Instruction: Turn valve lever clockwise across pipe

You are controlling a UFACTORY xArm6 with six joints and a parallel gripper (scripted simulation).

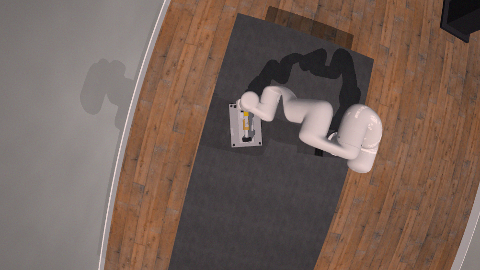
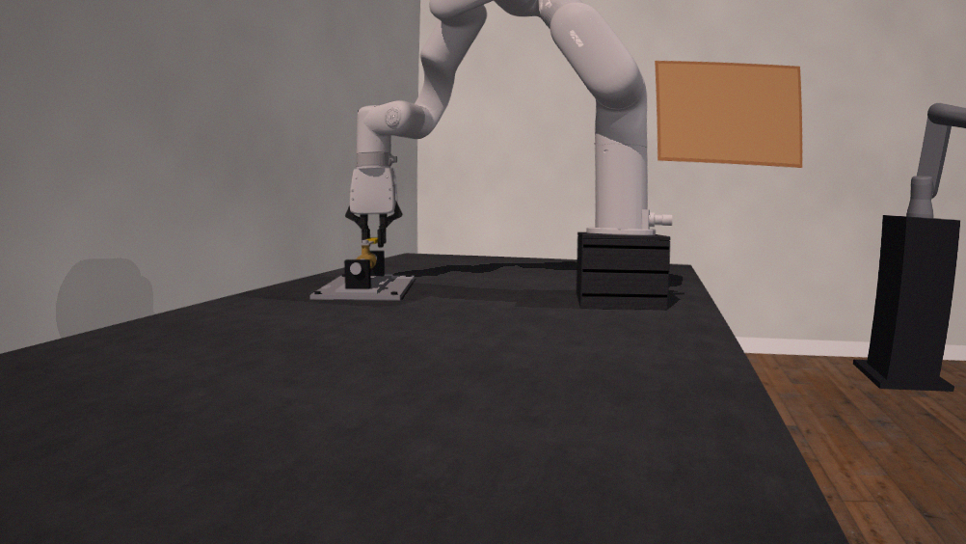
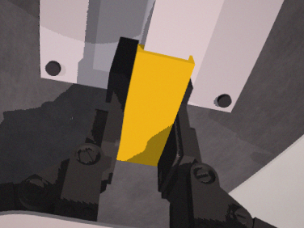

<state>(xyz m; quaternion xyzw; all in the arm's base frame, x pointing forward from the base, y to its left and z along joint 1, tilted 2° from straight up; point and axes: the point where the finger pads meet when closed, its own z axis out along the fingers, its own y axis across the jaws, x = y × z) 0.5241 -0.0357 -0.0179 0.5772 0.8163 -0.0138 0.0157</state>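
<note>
Wrist view: my fingers pinch the yellow lever [image 3: 154, 107] near its free end, above the plate [image 3: 65, 32]. It looks stiff and smooth; this far grip should turn it easily.

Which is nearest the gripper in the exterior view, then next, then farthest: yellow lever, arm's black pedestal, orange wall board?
1. Yellow lever: clamped between the fingers of the gripper, directly under the wrist.
2. Black pedestal: to the right on the table.
3. Orange wall board: farther right, high on the back wall.
</note>
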